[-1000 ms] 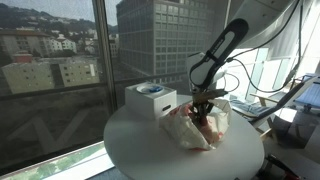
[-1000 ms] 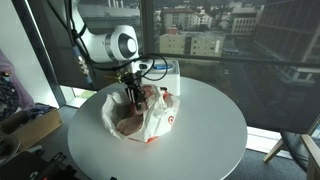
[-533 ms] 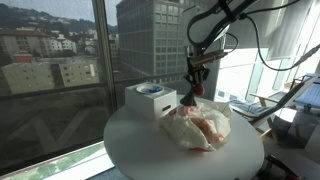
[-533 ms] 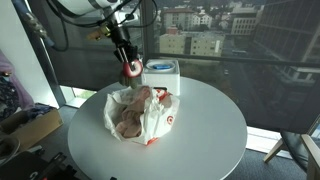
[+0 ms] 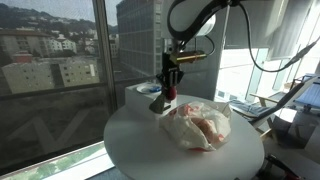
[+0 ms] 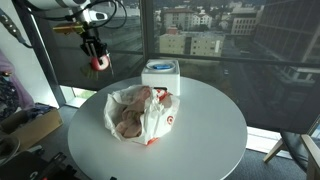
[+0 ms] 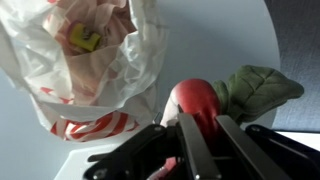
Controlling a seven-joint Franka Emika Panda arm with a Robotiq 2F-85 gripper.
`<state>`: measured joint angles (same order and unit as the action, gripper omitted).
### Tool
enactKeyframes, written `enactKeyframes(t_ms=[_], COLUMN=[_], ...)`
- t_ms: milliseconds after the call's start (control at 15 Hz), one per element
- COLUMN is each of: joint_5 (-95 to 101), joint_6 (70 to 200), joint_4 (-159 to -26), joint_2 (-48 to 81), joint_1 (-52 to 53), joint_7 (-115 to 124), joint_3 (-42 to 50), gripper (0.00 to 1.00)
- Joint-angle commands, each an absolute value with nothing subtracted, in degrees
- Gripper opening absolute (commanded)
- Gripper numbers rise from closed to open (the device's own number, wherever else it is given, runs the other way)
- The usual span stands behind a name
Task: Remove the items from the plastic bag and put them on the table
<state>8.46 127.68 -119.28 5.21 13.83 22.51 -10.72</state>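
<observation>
My gripper (image 7: 207, 140) is shut on a red lump with a green leafy bit (image 7: 195, 100), one of the items. It hangs in the air beside the table's edge in both exterior views, with the gripper (image 5: 167, 92) (image 6: 97, 62) holding the red item (image 6: 98, 63) away from the bag. The plastic bag (image 5: 200, 125) (image 6: 140, 112) (image 7: 90, 60) lies crumpled and open on the round white table (image 5: 140, 145) (image 6: 210, 125). Pale pinkish pieces (image 6: 128, 125) and a small yellow bit (image 7: 84, 39) show inside it.
A white square box with a blue-ringed top (image 5: 148, 97) (image 6: 160, 75) stands at the table's edge near the window. Cables and clutter (image 5: 285, 100) lie beyond the table. Large windows surround the scene.
The gripper rose out of the bag with the red item and moved sideways off the bag toward the table's edge. The bag stayed in place.
</observation>
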Motion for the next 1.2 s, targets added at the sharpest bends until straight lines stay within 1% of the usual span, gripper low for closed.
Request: enactKeyframes(t_ms=[0, 133, 200, 267, 467, 533, 733, 800, 1133], joint_5=[4.37, 2.47, 2.57, 2.49, 3.78, 4.71, 5.41, 5.81, 7.02], joint_6=[135.89, 139.57, 140.64, 141.04, 139.97, 138.55, 137.13, 137.43, 134.35], joint_4=[-120.43, -120.76, -120.69, -120.39, -119.48, -119.13, -119.35, -119.74, -123.22], joint_2=[12.0, 15.44, 17.0, 18.29, 20.16, 19.83, 17.27, 16.31, 13.22], joint_1=[14.84, 15.53, 16.0, 16.28, 17.02, 17.12, 15.74, 15.22, 11.39], joint_7=[18.67, 16.96, 16.72, 16.41, 16.96, 17.83, 19.16, 20.01, 24.76], joint_3=[-12.59, -13.39, -13.41, -13.26, -11.82, -10.81, -7.72, -6.29, -0.41], gripper=[0.04, 0.04, 0.22, 0.43, 0.64, 0.73, 0.95, 1.0, 1.0])
